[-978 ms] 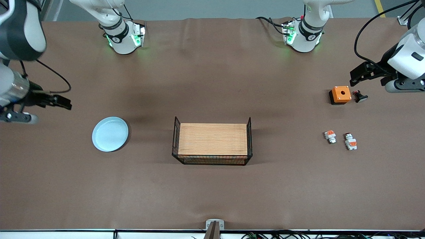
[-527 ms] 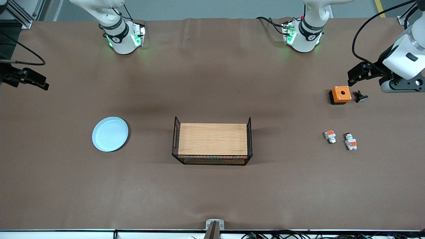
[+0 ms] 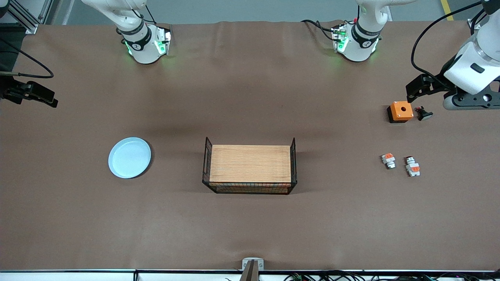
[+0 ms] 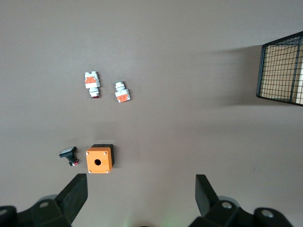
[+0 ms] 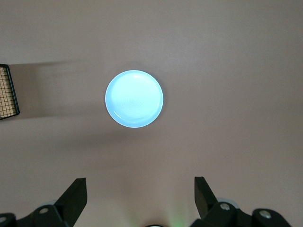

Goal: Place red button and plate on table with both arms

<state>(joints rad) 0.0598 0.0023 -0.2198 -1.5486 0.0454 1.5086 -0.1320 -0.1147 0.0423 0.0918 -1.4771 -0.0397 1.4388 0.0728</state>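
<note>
The pale blue plate (image 3: 129, 157) lies flat on the brown table (image 3: 250, 226) toward the right arm's end; it also shows in the right wrist view (image 5: 134, 99). The red button (image 3: 412, 166), the longer white-and-orange part, lies on the table toward the left arm's end and shows in the left wrist view (image 4: 92, 83). My left gripper (image 3: 411, 91) is open and empty, up over the table beside the orange box; its jaws (image 4: 140, 185) stand wide apart. My right gripper (image 3: 50, 100) is open and empty over the table's edge at the right arm's end (image 5: 140, 187).
A wood-topped black wire crate (image 3: 250, 169) stands mid-table. An orange box with a hole (image 3: 400, 111) and a small black part (image 3: 424, 114) lie under the left gripper's reach. A shorter white-and-orange part (image 3: 388, 160) lies beside the red button.
The right arm rose at the table's end, then held still. The left gripper drifted slightly toward the middle of the table. Plate and button have not moved.
</note>
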